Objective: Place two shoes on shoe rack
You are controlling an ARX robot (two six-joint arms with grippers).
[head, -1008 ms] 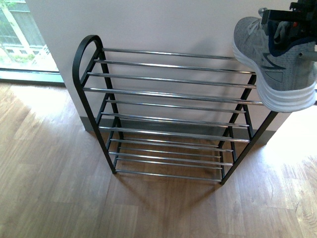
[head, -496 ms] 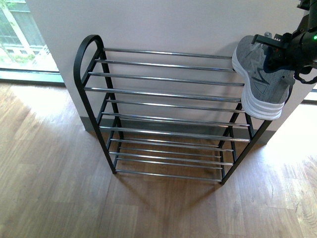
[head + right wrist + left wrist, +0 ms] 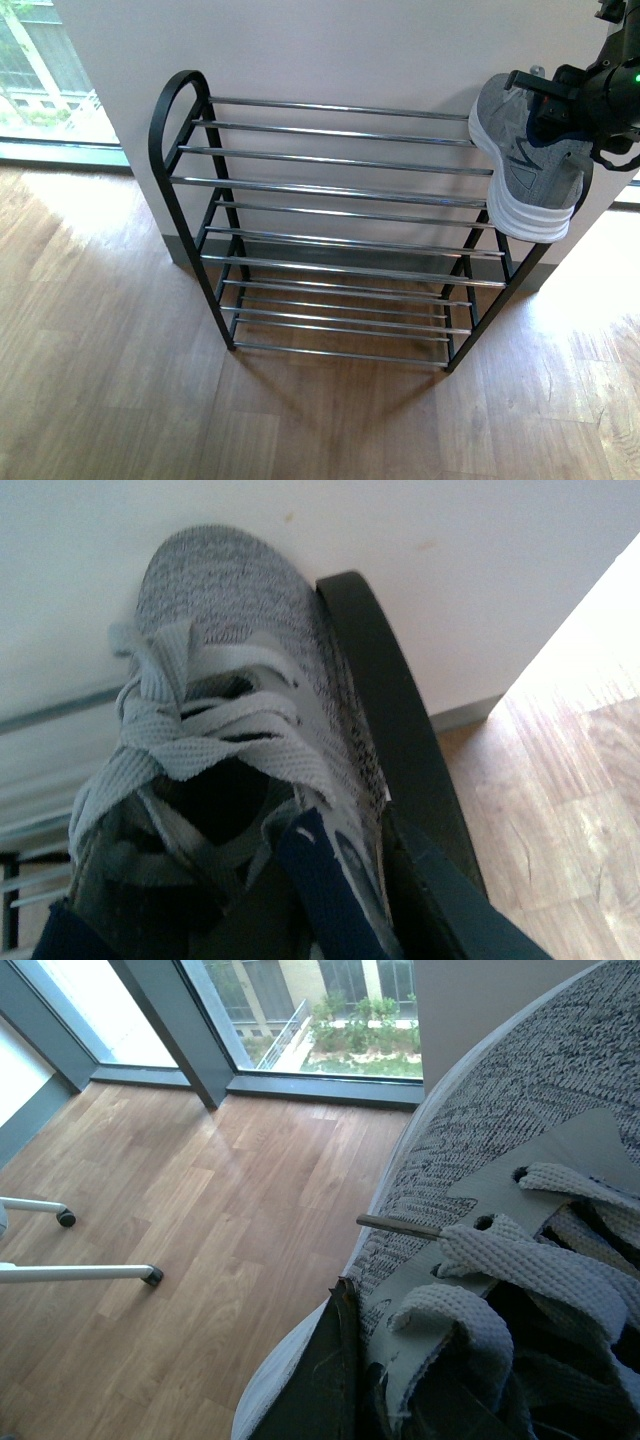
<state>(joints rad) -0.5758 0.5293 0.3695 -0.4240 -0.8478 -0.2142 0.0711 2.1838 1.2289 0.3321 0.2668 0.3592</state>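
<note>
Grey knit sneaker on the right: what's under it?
Silver top-tier bars of the black-framed shoe rack run under the grey knit white-soled sneaker. The frame's right arch is covered; contact unclear.

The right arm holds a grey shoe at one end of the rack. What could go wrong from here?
1. The grey shoe is upright at the right end of the shoe rack, and its white sole seems to hang past the front bar. If the right pincer opens now, the shoe may slide off to the floor.
2. The black side frame lies right beside the shoe, so the pincer might knock it.
</note>
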